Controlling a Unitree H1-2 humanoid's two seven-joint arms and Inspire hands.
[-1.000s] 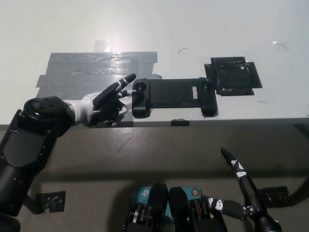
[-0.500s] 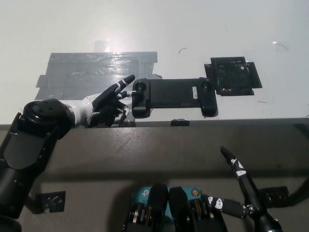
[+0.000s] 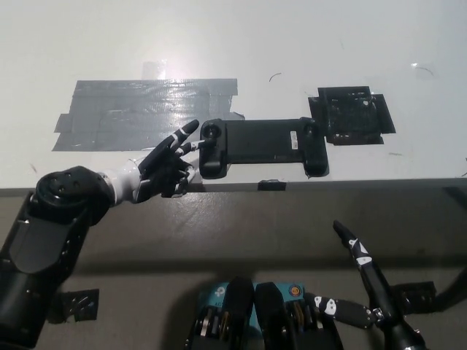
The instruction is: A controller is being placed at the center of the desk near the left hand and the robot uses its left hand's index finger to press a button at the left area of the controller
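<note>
The left hand is reaching with fingers spread — one fingertip nearly touching the controller — while the right hand is resting low, fingers unclear.

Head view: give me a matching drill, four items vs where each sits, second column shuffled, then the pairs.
Items:
1. black rectangular game controller
2. grey duct-tape patch
3. black square taped pad
4. black right hand

Places:
A. below the desk edge, lower right of the picture, away from everything on it
B. on the desk, just right of the controller
C. middle of the desk near its front edge, with the white left hand at its left end
D. on the desk, left of the controller and beyond the left hand

Pairs: 1-C, 2-D, 3-B, 4-A
</note>
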